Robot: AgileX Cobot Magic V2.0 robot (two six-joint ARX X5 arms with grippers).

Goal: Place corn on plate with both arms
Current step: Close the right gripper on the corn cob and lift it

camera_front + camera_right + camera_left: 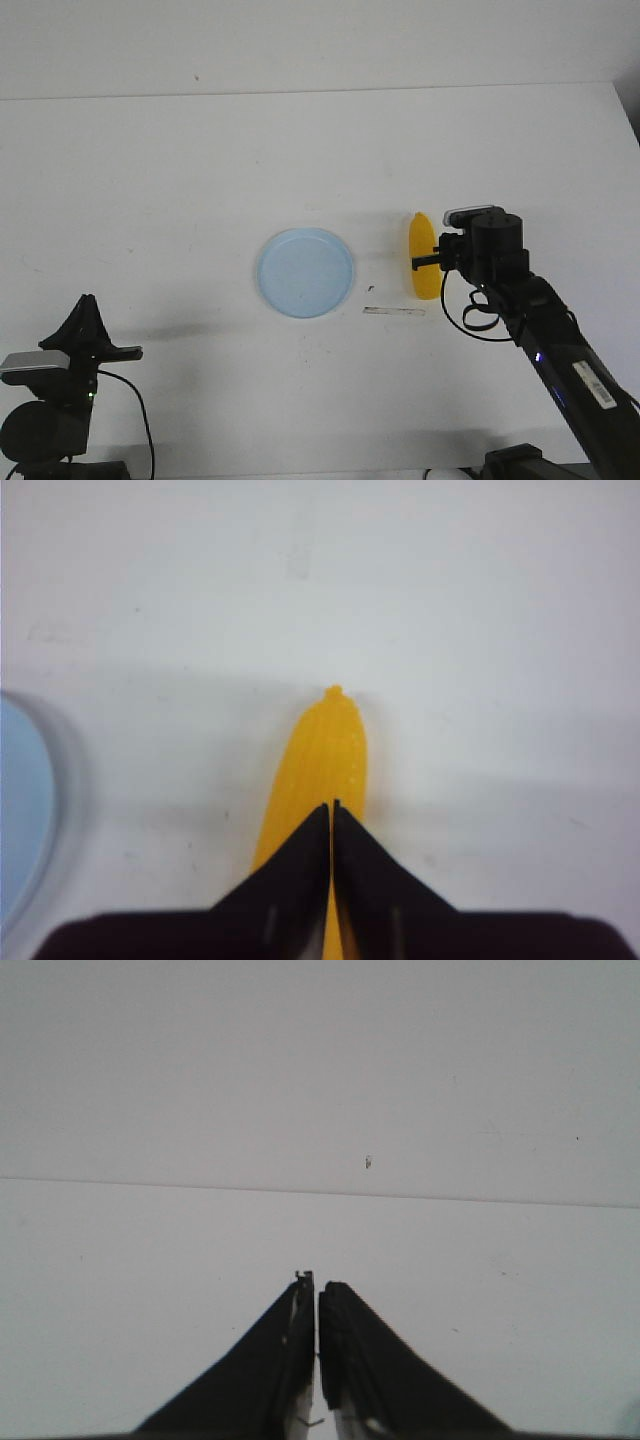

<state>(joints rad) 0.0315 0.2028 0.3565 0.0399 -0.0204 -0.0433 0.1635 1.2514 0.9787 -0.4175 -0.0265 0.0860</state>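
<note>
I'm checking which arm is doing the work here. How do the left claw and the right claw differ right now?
The right claw is out over the table at the corn, beside the plate; the left claw sits back by the near table edge with nothing near it. In the right wrist view the corn lies right under the right claw's tips; the left wrist view shows only bare table. Both look shut.

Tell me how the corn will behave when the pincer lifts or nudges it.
The corn looks like smooth, rigid plastic, so probably stiff, light and a bit slippery. Its round, tapered body would likely roll or pivot if pushed sideways. The right pincer looks shut above it.
</note>
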